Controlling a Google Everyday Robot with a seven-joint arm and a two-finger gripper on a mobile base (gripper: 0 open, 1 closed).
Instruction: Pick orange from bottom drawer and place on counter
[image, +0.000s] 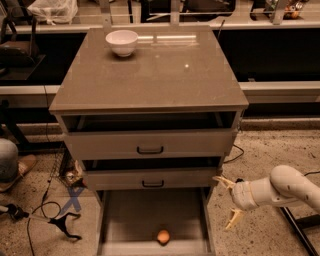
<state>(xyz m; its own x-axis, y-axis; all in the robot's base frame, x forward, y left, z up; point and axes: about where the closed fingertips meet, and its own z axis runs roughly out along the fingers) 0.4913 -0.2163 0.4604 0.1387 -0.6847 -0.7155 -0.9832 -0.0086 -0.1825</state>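
Grey bottom drawer (135, 215) juts toward the camera, orange (163, 236) near its front; claw (228, 200) beside it, spread wide, empty.

The small round orange (163, 236) lies near the front edge of the pulled-out grey bottom drawer (131, 215), about mid-width. The glossy counter (150, 80) sits above. The gripper (224, 202), fingers spread, hovers off the drawer's right edge.

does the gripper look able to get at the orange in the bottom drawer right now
Probably yes. The bottom drawer stands pulled out with nothing over the orange near its front edge. The gripper, fingers apart, hangs just outside the drawer's side wall and would have to clear that wall first.
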